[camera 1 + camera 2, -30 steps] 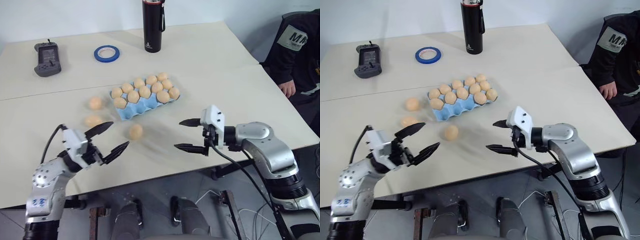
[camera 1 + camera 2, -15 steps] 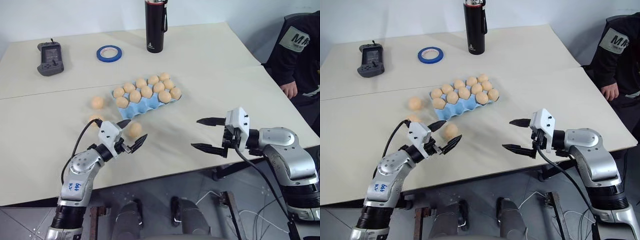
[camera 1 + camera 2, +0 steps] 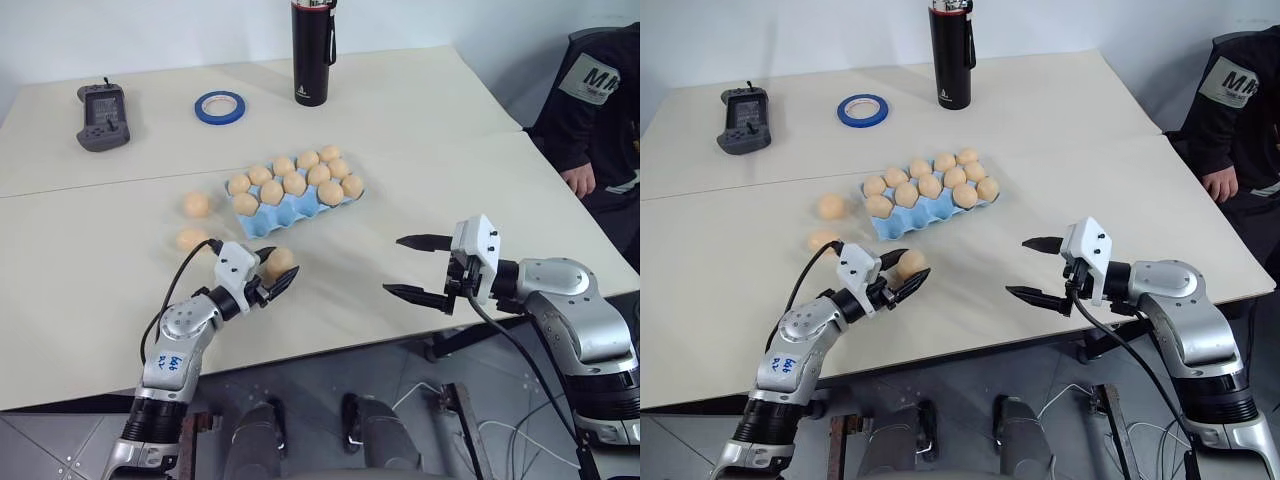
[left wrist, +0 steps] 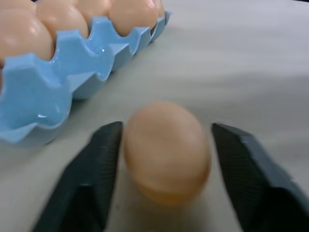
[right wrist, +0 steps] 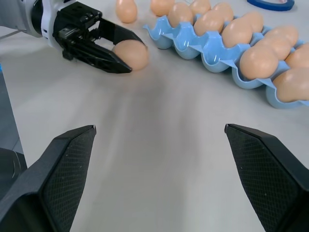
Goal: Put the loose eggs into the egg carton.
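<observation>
Tan egg [image 4: 166, 150] sits between the half-closed left pincer [image 3: 268, 283]; we're still closing it, right pincer [image 3: 420, 268] gaping idle.

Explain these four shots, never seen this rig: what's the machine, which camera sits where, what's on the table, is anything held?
It is a two-armed humanoid robot at a pale table. Two pictures come from cameras in its head, looking down over both arms. The other two come from a camera on each wrist, looking along that arm's two black fingers.

On the table: a light blue egg carton with most pockets filled, two loose eggs to its left, a blue tape ring, a black bottle and a grey handheld controller.

The left tool has its fingers either side of a third loose egg lying on the table; a small gap shows on one side, so it is not clearly gripped. The right tool is open and holds nothing. A person sits at the right edge.
</observation>
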Available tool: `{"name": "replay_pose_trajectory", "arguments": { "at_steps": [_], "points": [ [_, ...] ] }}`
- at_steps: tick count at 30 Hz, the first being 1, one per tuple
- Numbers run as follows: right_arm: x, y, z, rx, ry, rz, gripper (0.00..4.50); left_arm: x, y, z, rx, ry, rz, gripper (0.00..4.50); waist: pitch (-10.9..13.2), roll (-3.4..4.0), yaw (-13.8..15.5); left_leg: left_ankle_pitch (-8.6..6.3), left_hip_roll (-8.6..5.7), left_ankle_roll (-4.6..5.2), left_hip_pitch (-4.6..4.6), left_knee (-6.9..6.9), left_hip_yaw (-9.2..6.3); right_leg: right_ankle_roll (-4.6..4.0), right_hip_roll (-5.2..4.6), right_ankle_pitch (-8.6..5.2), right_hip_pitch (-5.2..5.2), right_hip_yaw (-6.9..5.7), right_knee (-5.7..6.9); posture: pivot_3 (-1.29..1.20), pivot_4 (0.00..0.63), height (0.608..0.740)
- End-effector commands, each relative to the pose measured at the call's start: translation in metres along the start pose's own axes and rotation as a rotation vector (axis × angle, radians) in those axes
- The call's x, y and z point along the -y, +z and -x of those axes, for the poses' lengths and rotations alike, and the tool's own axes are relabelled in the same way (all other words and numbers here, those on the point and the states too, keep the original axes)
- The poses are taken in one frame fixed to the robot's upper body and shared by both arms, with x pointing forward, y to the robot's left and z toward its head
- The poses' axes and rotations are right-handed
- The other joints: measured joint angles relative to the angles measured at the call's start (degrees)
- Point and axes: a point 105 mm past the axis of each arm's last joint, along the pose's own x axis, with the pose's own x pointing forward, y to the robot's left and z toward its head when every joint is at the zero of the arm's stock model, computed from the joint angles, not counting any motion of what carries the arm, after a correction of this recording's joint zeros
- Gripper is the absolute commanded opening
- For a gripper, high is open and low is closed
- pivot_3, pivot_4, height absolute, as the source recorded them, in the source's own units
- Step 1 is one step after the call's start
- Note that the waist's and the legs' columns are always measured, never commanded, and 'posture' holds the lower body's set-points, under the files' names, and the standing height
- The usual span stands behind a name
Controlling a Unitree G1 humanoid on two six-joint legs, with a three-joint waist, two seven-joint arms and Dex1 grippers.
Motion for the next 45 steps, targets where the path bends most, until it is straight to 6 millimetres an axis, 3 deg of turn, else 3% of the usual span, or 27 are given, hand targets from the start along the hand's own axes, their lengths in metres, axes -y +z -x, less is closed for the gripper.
{"name": "replay_pose_trajectory", "arguments": {
  "at_steps": [1, 8, 17, 22, 27, 31, 35, 39, 45],
  "points": [
    [0.004, 0.01, 0.005, 0.016, -0.027, 0.046, 4.5, 0.002, 0.007, -0.003, 0.028, -0.009, -0.024, 1.76, 0.0, 0.0, 0.02, 0.0, 0.0, 0.0, 0.0, 0.01, 0.0, 0.0, 0.0, 0.0, 0.0, 0.0, 0.01, 0.0, 0.15, 0.74],
    [0.007, 0.01, 0.006, 0.011, -0.044, 0.053, 4.5, 0.004, 0.009, -0.003, 0.034, -0.025, -0.024, 1.56, 0.0, 0.0, 0.05, 0.0, 0.0, 0.02, 0.0, 0.11, 0.0, 0.02, 0.0, 0.02, 0.03, 0.0, 0.03, 0.0, 0.15, 0.74],
    [0.009, 0.011, 0.008, 0.014, -0.055, 0.057, 4.5, -0.001, 0.047, 0.028, 0.07, -0.246, -0.044, 1.53, -0.01, 0.01, -0.06, -0.01, 0.06, 0.01, 0.0, 0.17, 0.01, -0.04, 0.05, 0.05, 0.03, 0.02, 0.06, 0.0, 0.15, 0.74],
    [0.013, 0.016, 0.015, 0.056, -0.063, 0.068, 4.5, -0.037, 0.049, 0.064, 0.001, -0.261, -0.078, 1.53, -0.01, 0.02, -0.1, -0.01, 0.08, 0.0, 0.0, 0.15, 0.04, -0.06, 0.07, 0.05, -0.01, 0.03, 0.04, 0.0, 0.15, 0.74],
    [0.022, 0.025, 0.026, 0.156, -0.099, 0.07, 4.5, -0.085, 0.073, 0.082, 0.013, -0.183, -0.14, 1.53, 0.0, 0.01, 0.04, -0.02, 0.09, -0.02, -0.02, 0.14, 0.04, -0.09, 0.03, 0.05, -0.02, 0.02, -0.04, 0.0, 0.15, 0.74],
    [0.019, 0.026, 0.03, 0.212, -0.087, 0.058, 4.5, -0.097, 0.099, 0.067, 0.074, -0.209, -0.167, 1.53, -0.01, 0.01, 0.78, -0.03, 0.06, 0.02, -0.11, 0.16, 0.04, -0.08, -0.03, 0.06, 0.0, -0.01, -0.11, 0.0, 0.15, 0.74],
    [0.017, 0.02, 0.026, 0.187, -0.094, 0.049, 4.5, -0.086, 0.122, 0.026, 0.154, -0.361, -0.158, 1.53, -0.01, 0.01, 1.59, -0.04, 0.03, 0.07, -0.11, 0.19, 0.15, 0.05, 0.02, 0.13, -0.01, 0.0, -0.05, 0.0, 0.15, 0.74],
    [0.016, 0.023, 0.022, 0.197, -0.112, 0.057, 4.5, -0.075, 0.122, -0.008, 0.147, -0.467, -0.156, 1.53, -0.01, 0.0, 1.47, -0.03, 0.03, 0.09, -0.13, 0.34, 0.57, 0.07, 0.05, 0.14, 0.0, -0.04, 0.04, 0.0, 0.15, 0.74],
    [0.011, 0.023, 0.022, 0.207, -0.156, 0.057, 4.5, -0.066, 0.121, -0.06, 0.133, -0.472, -0.124, 1.53, 0.0, -0.01, 1.2, 0.12, 0.05, 0.35, -0.15, 0.4, 0.54, 0.07, 0.13, 0.14, -0.05, -0.02, 0.12, 0.0, 0.15, 0.74]
  ]
}}
